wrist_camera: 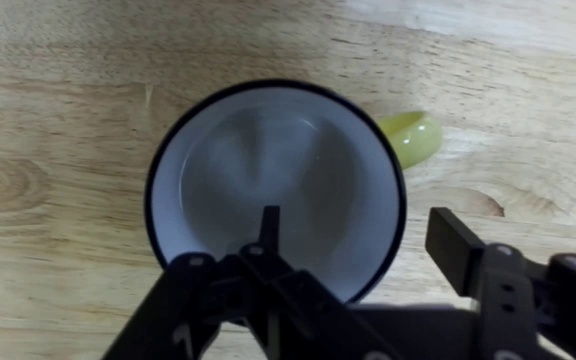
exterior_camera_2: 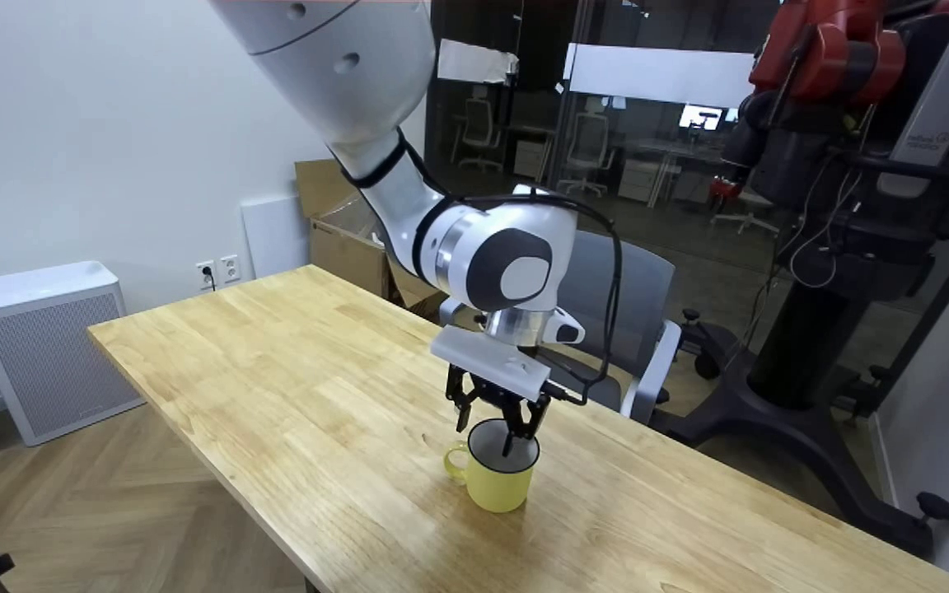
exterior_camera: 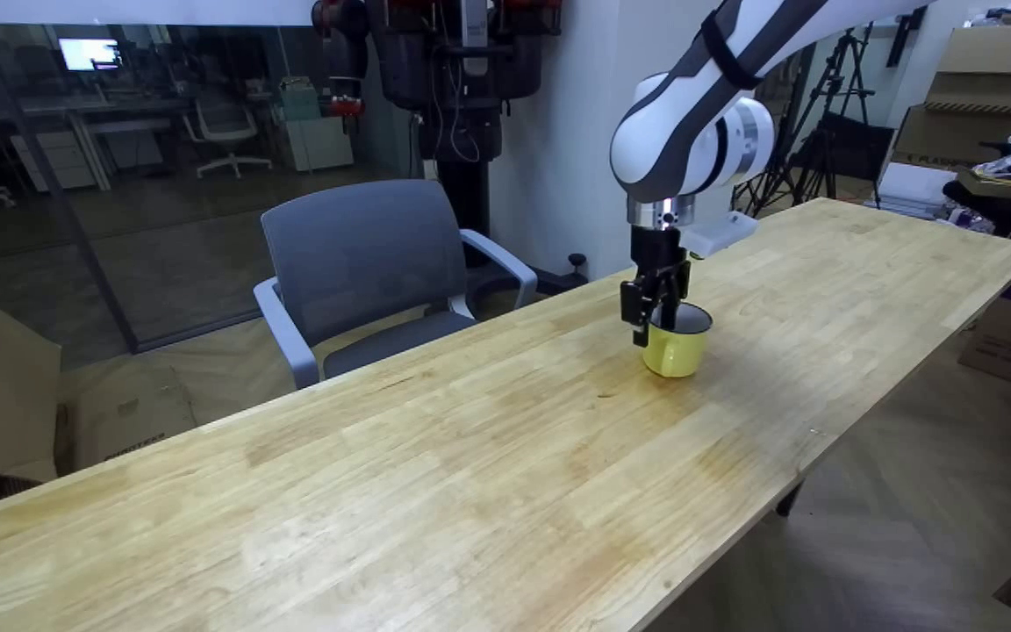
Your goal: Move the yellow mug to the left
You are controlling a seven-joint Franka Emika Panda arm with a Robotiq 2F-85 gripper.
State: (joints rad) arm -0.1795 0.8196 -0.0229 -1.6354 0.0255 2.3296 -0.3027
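Note:
The yellow mug point(exterior_camera: 684, 355) stands upright on the wooden table point(exterior_camera: 435, 474); it also shows in an exterior view point(exterior_camera_2: 499, 491) and the wrist view point(wrist_camera: 288, 160). It has a whitish inside and a dark rim. Its yellow handle point(wrist_camera: 413, 141) sticks out to the right in the wrist view and to the left in an exterior view point(exterior_camera_2: 455, 464). My gripper point(wrist_camera: 355, 222) is open and points down at the mug. One finger is over the mug's opening and appears to reach inside; the other is outside, on the handle side. The mug wall lies between them, with visible gaps.
A grey chair point(exterior_camera: 365, 254) stands against the table's long side, with a red and black robot point(exterior_camera_2: 837, 165) behind it. Cardboard boxes point(exterior_camera_2: 347, 247) and a white air purifier point(exterior_camera_2: 54, 346) stand beyond the table's end.

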